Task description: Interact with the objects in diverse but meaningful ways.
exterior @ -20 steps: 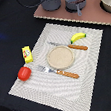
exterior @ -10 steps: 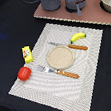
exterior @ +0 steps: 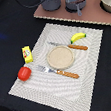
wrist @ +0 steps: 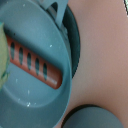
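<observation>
One brown sausage [wrist: 36, 62] is seen lying inside the small grey pan [wrist: 30, 95] beneath the gripper, which is open; the sausage could be knocked by a misaligned descent.

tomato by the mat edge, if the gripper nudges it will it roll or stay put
The red tomato looks round and smooth, so it would probably roll. It sits mostly on the placemat, whose edge might check it slightly. Likely light plastic.
</observation>
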